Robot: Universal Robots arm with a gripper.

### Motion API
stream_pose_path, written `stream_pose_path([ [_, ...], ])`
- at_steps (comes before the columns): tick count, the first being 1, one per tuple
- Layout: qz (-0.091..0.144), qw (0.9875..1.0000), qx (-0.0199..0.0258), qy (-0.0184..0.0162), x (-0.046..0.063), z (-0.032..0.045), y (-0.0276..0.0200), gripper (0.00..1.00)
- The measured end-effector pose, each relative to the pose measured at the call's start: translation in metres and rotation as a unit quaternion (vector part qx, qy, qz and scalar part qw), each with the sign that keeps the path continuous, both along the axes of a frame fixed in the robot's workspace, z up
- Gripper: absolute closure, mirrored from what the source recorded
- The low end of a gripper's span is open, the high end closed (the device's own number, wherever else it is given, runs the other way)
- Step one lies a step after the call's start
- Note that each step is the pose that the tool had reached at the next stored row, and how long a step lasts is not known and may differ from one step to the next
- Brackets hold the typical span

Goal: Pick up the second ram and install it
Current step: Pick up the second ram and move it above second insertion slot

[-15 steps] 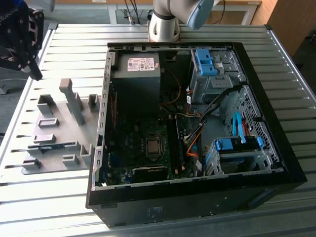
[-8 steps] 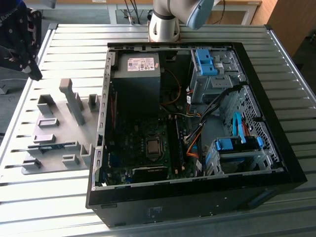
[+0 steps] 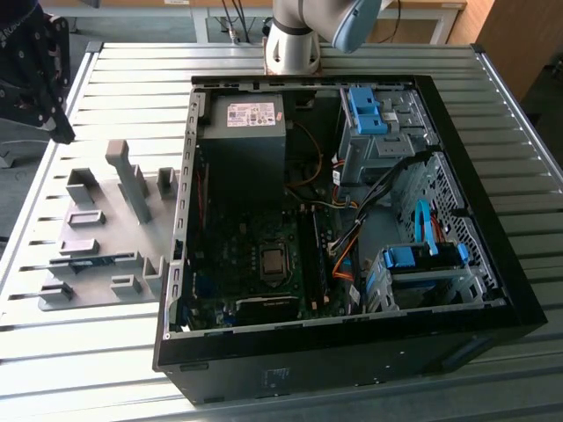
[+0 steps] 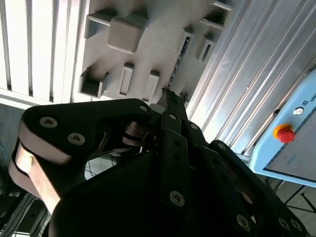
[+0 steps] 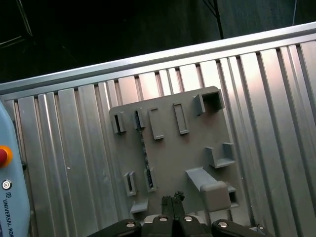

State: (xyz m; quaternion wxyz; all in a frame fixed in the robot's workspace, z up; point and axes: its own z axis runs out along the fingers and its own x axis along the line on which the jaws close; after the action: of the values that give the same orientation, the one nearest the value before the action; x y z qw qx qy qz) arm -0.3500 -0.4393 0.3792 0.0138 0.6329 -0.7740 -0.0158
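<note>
Gripper (image 5: 172, 199) nearest lens in first wrist view; fingers pressed together, nothing pinched; hangs over edge of grey holder plate (image 5: 187, 148), apart from it. Second ram (image 5: 145, 157) stands on edge in plate, each end caught in slotted block; judged so top edge is free for pinch; not touched by fingertips. Farther across ribbed table (image 3: 132, 70), open computer case (image 3: 352, 369) lies on side, motherboard (image 3: 255, 255) facing up; judged so slots are reachable from above.
</note>
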Motion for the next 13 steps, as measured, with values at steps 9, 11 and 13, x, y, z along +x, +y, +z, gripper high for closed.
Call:
stream_pose_path([
  [9, 0.027, 0.9996, 0.0, 0.0, -0.0001, -0.0001, 0.0, 0.9],
  [11, 0.04, 0.9992, 0.0, 0.0, -0.0003, -0.0001, 0.0, 0.9],
  [13, 0.052, 0.9987, 0.0001, -0.0001, -0.0006, -0.0008, -0.0003, 0.9],
])
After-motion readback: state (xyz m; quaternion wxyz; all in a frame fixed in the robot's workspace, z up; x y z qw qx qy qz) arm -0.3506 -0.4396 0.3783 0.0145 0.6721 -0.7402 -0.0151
